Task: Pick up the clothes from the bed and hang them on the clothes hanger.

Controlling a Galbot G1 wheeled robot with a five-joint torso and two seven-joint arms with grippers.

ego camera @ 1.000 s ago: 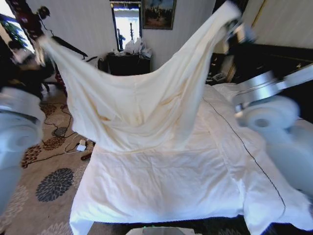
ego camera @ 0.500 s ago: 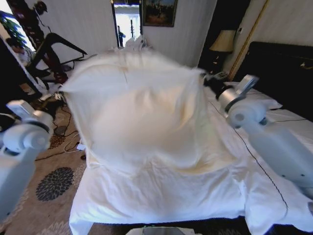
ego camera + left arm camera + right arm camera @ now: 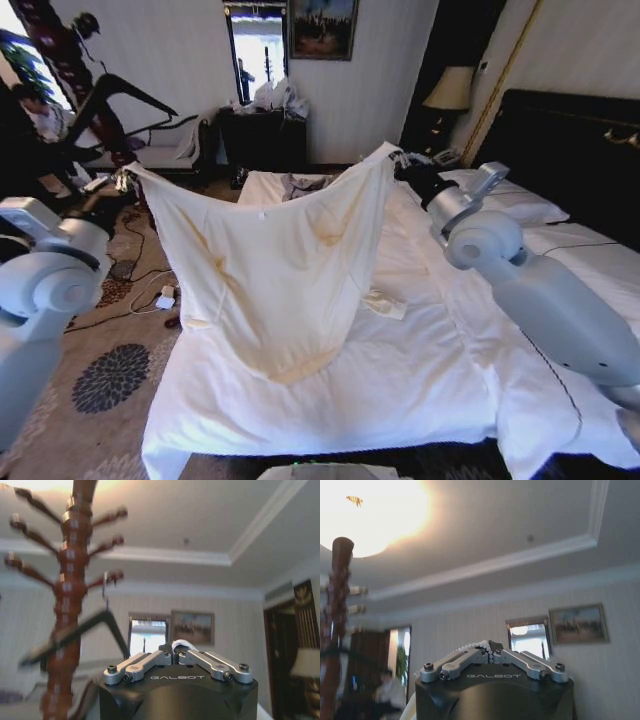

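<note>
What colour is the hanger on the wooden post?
Black, with a silver wire hook; the hanger shows best in the left wrist view.

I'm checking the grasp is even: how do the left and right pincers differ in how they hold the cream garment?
The left pincer holds its corner of the cream garment lower, out over the carpet; the right pincer holds its corner higher, above the bed. The left arm shows its wrist and forearm; the right arm reaches forward in plain sight. Both are shut on fabric, so the garment hangs spread between them with its lower edge reaching the bed.
</note>
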